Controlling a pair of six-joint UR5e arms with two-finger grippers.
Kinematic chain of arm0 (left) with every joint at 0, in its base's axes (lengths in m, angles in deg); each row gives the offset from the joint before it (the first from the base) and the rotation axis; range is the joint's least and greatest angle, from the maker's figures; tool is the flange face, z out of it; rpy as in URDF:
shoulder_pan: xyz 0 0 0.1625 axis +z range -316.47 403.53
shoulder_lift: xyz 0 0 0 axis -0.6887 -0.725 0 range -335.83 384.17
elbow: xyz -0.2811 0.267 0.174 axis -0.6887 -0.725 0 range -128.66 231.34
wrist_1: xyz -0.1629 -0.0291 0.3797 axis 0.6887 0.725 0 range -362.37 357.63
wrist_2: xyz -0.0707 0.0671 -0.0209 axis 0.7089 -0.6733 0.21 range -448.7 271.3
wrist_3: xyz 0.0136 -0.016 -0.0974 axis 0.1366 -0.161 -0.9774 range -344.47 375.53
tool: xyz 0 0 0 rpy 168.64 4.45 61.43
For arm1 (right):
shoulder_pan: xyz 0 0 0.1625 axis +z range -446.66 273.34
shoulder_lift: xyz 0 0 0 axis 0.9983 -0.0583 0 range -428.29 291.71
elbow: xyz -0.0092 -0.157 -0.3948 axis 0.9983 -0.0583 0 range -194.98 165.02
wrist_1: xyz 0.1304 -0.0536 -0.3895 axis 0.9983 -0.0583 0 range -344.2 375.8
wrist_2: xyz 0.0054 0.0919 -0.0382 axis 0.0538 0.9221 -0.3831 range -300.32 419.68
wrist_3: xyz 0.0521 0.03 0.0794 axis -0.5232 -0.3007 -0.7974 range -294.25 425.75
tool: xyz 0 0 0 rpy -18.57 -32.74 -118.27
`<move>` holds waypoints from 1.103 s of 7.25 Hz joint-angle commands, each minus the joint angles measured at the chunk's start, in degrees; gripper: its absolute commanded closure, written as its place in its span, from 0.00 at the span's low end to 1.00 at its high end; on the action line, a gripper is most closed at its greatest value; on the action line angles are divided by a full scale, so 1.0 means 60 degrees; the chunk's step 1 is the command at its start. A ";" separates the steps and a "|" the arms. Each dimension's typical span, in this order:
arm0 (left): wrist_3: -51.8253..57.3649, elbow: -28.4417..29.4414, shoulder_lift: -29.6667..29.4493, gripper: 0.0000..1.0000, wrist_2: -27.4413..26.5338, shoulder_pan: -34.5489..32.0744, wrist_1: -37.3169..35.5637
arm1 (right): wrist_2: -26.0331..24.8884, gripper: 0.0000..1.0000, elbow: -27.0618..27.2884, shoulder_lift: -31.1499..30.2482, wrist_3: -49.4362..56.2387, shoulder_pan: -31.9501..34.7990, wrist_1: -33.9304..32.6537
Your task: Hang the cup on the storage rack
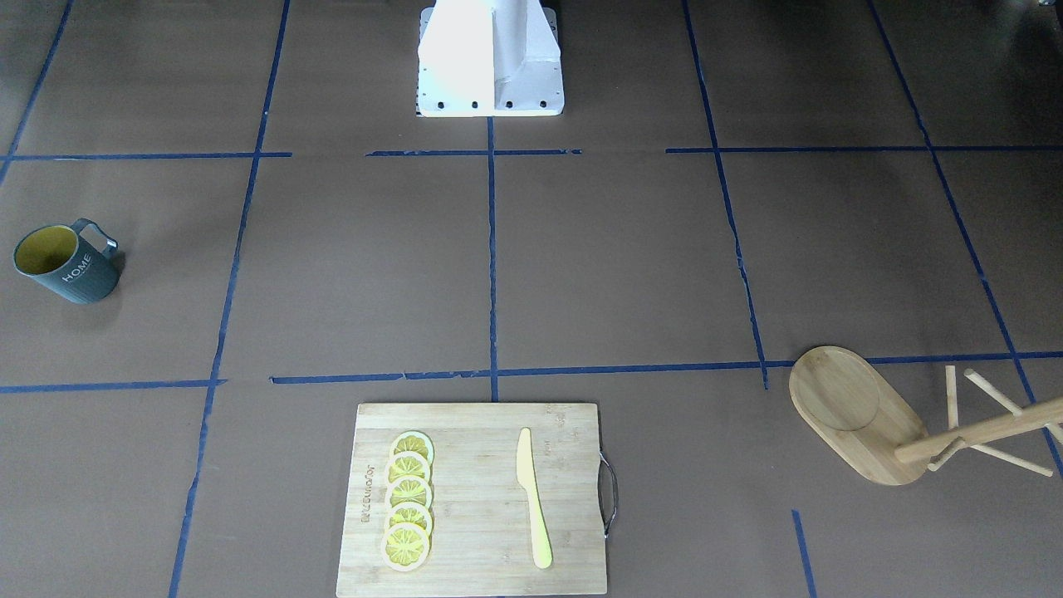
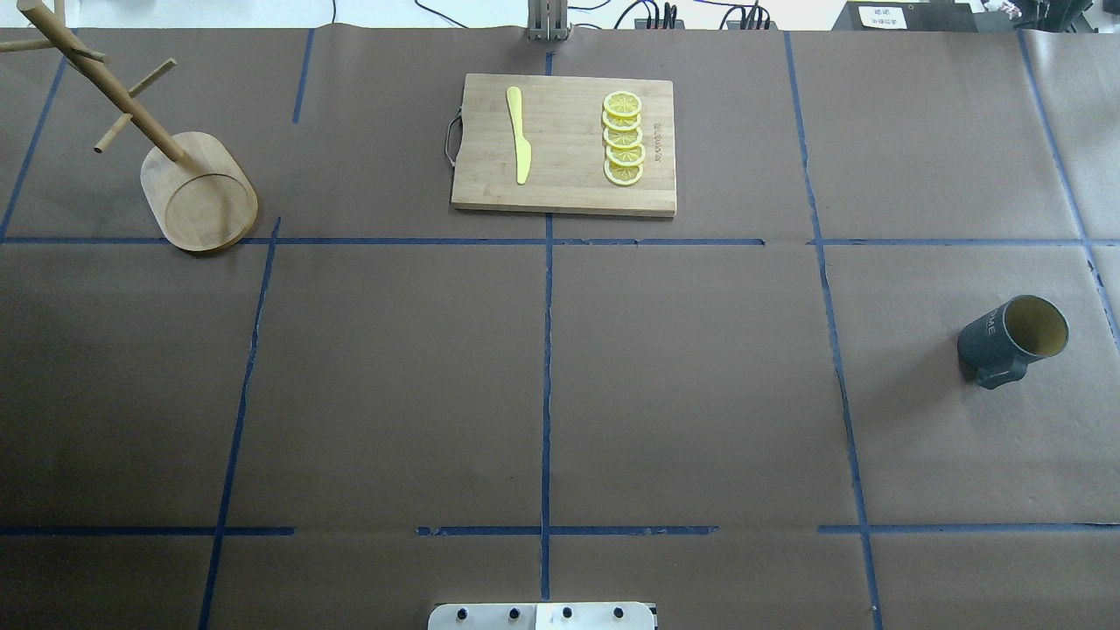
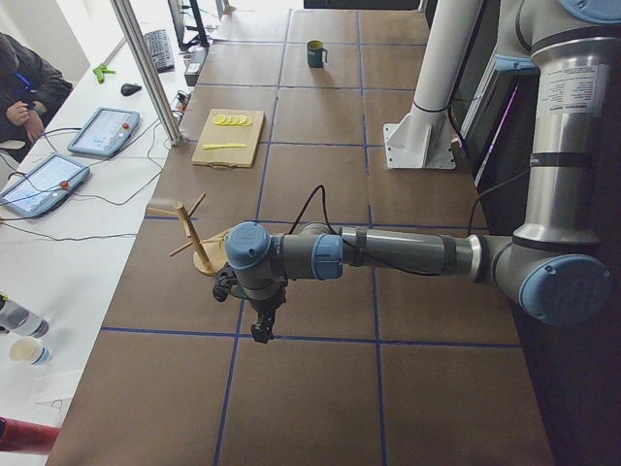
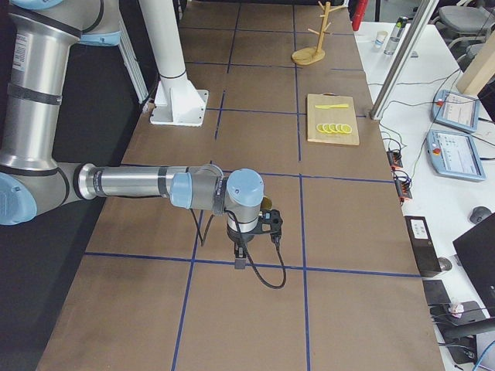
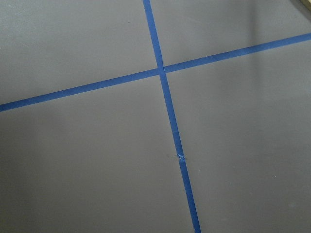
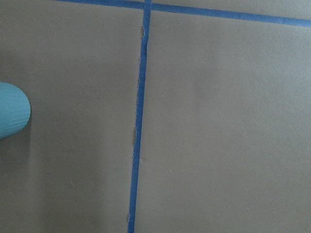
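Note:
The cup (image 1: 66,264), a dark teal-grey ribbed mug with a yellow inside and white "HOME" lettering, stands upright on the table's right side (image 2: 1013,339). Its ribbed side shows at the left edge of the right wrist view (image 6: 12,109). The storage rack (image 1: 855,411), a bamboo mug tree with an oval base, a post and thin pegs, stands at the far left (image 2: 199,192). My left gripper (image 3: 260,333) hangs above the table near the rack. My right gripper (image 4: 239,264) hangs above the table near the cup. Both show only in the side views, so I cannot tell whether they are open or shut.
A bamboo cutting board (image 2: 569,188) lies at the middle of the far edge, with several lemon slices (image 2: 624,138) and a yellow knife (image 2: 520,134) on it. The white robot base (image 1: 490,58) stands at the near edge. Blue tape lines cross the brown table.

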 commanded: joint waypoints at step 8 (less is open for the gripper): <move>-0.0059 0.0084 -0.0073 0.00 0.0015 0.0015 0.0000 | 0.0410 0.00 0.0196 0.2574 -0.0014 -0.2513 0.0000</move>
